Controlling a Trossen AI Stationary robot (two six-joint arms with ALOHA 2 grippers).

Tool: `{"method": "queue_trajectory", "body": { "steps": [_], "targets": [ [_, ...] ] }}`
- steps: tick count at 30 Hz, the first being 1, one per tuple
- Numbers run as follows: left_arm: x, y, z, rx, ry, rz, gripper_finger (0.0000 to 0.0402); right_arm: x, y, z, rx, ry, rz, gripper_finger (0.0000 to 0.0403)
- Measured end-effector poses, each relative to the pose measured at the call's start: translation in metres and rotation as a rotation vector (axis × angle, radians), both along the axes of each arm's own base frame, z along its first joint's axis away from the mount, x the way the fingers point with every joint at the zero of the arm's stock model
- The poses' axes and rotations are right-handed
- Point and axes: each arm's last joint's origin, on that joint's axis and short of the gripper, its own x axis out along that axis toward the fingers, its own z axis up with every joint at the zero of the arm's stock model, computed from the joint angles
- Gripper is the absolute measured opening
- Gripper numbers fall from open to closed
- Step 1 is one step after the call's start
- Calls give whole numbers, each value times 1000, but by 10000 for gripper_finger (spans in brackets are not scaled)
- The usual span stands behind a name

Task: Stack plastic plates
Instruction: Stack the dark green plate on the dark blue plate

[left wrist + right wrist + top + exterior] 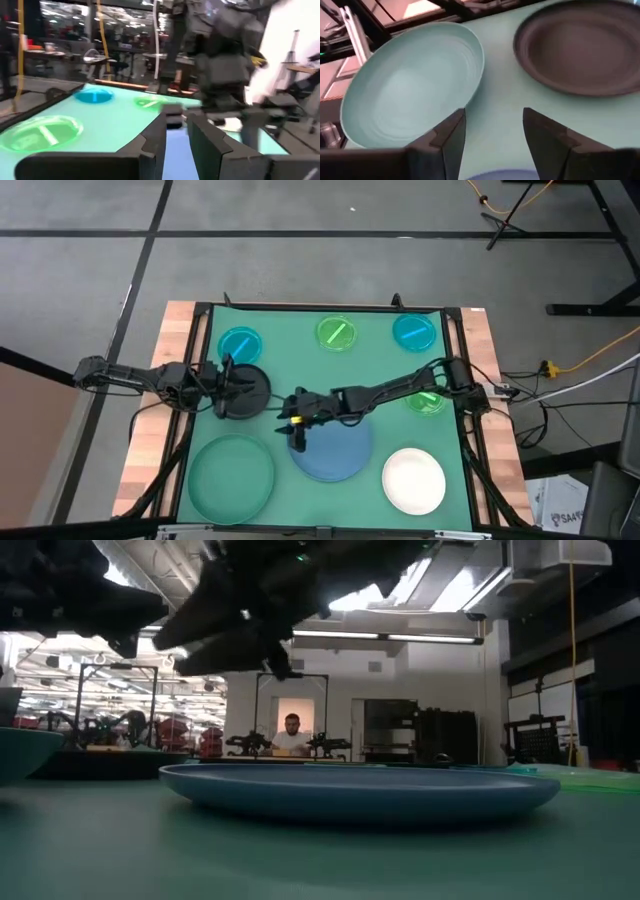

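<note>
**Both arms poised over plates, nothing stacked**

The right gripper (298,442) hovers open and empty at the blue plate's (340,455) edge, likely about to grip the green plate's rim. The left gripper (232,387) sits over the black plate (252,392), fingers slightly parted, holding nothing.

Eight plates lie apart:
- large: green plate (232,477) and blue
- medium: white plate (414,480) and black
- small: two cyan plates (240,344), two lime plates (337,333)

Robotics lab: background robot rigs (270,745).

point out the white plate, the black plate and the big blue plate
white plate (414,480), high view, its centre
black plate (585,47), right wrist view, its inner well
big blue plate (360,790), low view, its near side wall
</note>
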Motion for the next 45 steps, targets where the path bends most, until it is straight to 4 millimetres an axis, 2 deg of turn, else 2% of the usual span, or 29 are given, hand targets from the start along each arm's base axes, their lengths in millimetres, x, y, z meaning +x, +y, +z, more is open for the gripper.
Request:
{"method": "queue_trajectory", "body": {
  "steps": [6,12,19,29,38,45],
  "targets": [
    [0,1,-1,-13,9,43,75,17,19,-3,92,8,-26,188],
    [0,1,-3,-67,24,36,75,32,24,-13,190,26,-93,188],
    [0,1,-4,-76,28,36,75,43,27,-27,200,74,-131,188],
    [0,2,-4,-77,31,54,75,46,38,-50,204,105,-137,188],
    [0,2,-4,-77,31,65,75,48,48,-64,202,63,-143,188],
    [0,2,-4,-74,31,78,75,51,50,-79,234,63,-148,185]
  ]
}}
